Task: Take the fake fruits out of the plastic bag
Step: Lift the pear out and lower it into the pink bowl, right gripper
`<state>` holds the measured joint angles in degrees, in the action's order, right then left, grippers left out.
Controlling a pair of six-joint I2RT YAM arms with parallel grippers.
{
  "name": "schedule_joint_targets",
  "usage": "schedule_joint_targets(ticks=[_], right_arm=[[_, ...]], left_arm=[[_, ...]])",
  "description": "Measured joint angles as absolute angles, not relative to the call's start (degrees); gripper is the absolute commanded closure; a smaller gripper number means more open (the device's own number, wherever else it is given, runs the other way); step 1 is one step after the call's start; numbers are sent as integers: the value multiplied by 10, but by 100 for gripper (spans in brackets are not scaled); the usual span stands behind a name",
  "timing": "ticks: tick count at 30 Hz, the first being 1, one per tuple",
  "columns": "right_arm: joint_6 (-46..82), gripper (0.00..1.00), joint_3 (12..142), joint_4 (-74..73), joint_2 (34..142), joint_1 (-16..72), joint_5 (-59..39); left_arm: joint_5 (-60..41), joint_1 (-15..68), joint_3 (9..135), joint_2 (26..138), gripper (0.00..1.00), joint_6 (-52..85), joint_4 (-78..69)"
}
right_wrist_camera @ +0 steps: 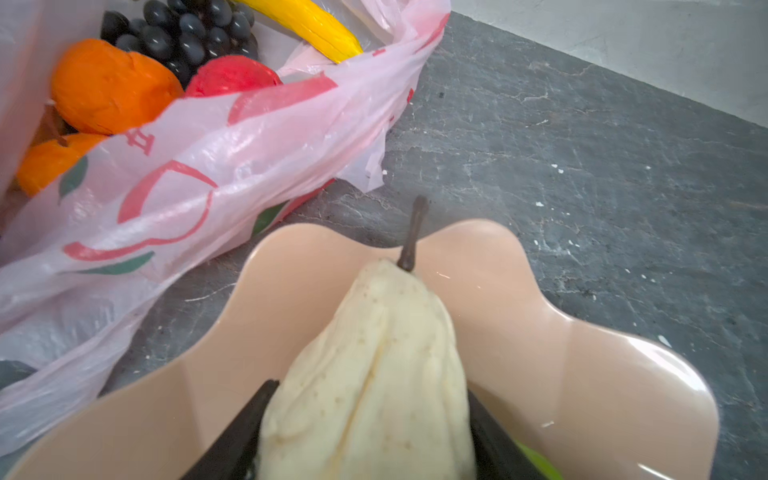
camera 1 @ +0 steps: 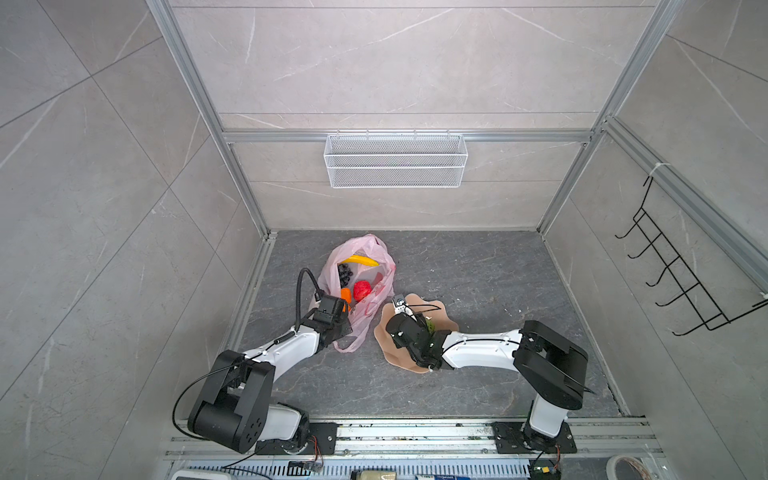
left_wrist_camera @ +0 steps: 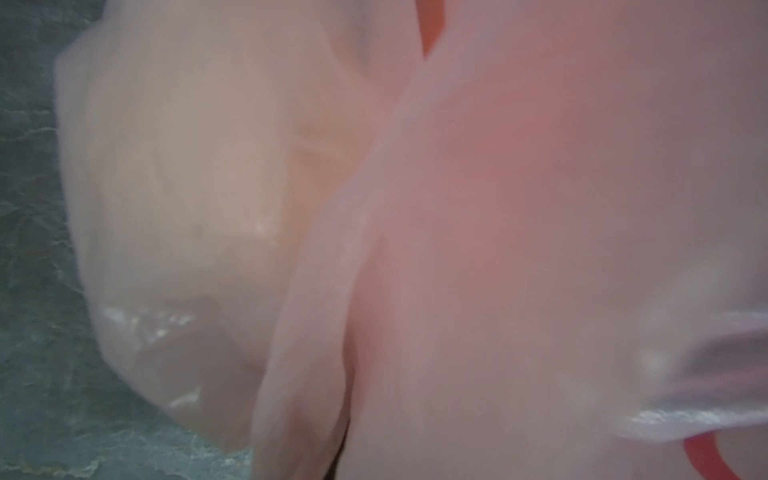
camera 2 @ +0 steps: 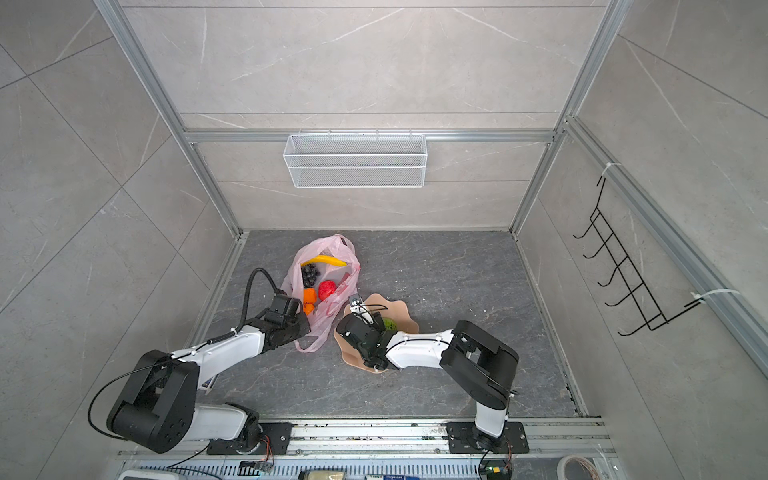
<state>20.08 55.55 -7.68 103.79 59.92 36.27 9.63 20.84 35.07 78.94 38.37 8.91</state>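
The pale-pink plastic bag (camera 1: 374, 299) lies open at the back left of the dark floor. In both top views it holds a yellow banana (camera 1: 360, 260), dark grapes (camera 1: 345, 274), a red apple (camera 1: 362, 289) and an orange (camera 2: 309, 296). A second orange (right_wrist_camera: 50, 162) shows in the right wrist view. My left gripper (camera 1: 336, 318) is shut on the bag's near edge, and bag film (left_wrist_camera: 540, 208) fills its wrist view. My right gripper (right_wrist_camera: 370, 395) is shut on a cream-beige lumpy fruit (right_wrist_camera: 374, 374) just over the peach plate (right_wrist_camera: 582, 395). A bumpy green fruit (camera 2: 389, 324) lies on that plate.
A white wire basket (camera 1: 395, 160) hangs on the back wall. A black hook rack (camera 1: 681, 270) is fixed to the right wall. Aluminium frame posts and tiled walls close in the floor on three sides. The arm bases stand on a rail along the front.
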Motion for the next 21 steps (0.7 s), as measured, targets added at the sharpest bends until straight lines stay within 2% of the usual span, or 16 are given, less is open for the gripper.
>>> schedule_joint_targets(ticks=[21], right_arm=[[166, 22, 531, -157, 1071, 625, 425]], left_arm=[[107, 208, 350, 781, 100, 384, 89]])
